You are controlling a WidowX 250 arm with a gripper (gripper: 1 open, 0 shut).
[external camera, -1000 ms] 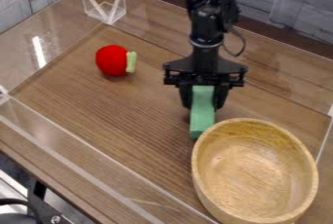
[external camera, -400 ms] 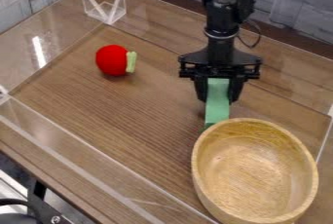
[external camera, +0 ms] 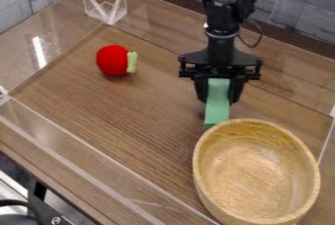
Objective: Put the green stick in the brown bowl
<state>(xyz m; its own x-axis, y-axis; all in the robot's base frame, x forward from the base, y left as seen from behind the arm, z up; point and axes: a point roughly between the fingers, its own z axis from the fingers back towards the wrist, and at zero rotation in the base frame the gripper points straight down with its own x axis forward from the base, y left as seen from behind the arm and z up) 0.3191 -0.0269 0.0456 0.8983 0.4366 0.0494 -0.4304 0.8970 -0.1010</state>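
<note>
One rigid, light-looking green stick [external camera: 218, 105] hung in my hand [external camera: 220, 83], pinched at its upper end, its lower end beside the brown bowl [external camera: 257, 172] rim; matte faces seemed grippy enough; held so high, it might swing.

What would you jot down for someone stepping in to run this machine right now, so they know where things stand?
Gripper: shut on the green stick, pointing straight down.
Green stick: held at its upper end, lower end hanging close to the far rim of the brown bowl, not inside it.
Brown bowl: on the table, near right, nothing in it.
Done: stick grasped and brought to the bowl's edge.
Left: carry it over the bowl and let go.
</note>
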